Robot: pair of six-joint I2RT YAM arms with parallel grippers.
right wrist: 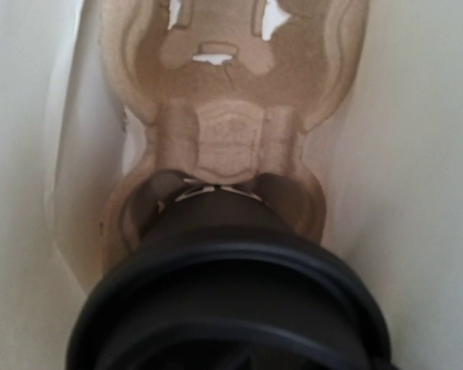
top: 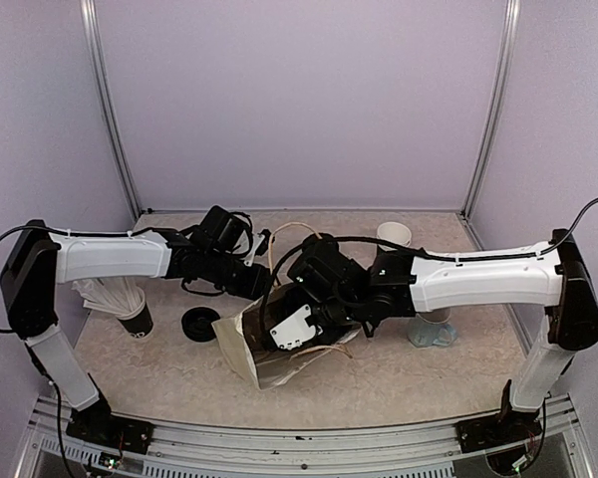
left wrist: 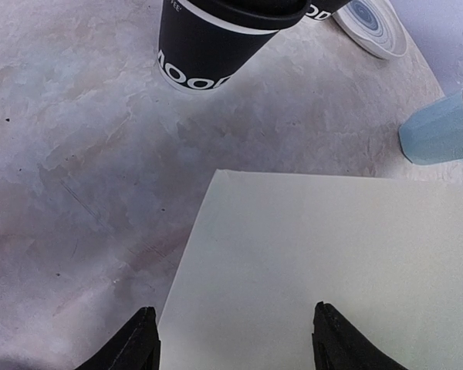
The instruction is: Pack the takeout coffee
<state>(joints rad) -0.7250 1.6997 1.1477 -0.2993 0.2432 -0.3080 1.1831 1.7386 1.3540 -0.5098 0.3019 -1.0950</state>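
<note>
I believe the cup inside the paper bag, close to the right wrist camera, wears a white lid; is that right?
Not quite: the lid is black, as the right wrist view shows. The cup is indeed inside the paper bag, close to that camera.

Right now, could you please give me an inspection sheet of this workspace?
Surface: mottled beige tabletop, a few dark specks.
Job's things: one lidded black coffee cup in a pulp carrier inside the paper bag; another lidded black cup stands outside; a loose black lid lies apart.
Clutter: light-blue mug, black cup of white sticks, white cup.
Grippers: left gripper, jaws open over the bag; right gripper inside the bag, jaws hidden.
Cables: black cables arc off both arms.
Surroundings: lilac walls, metal frame posts.
</note>
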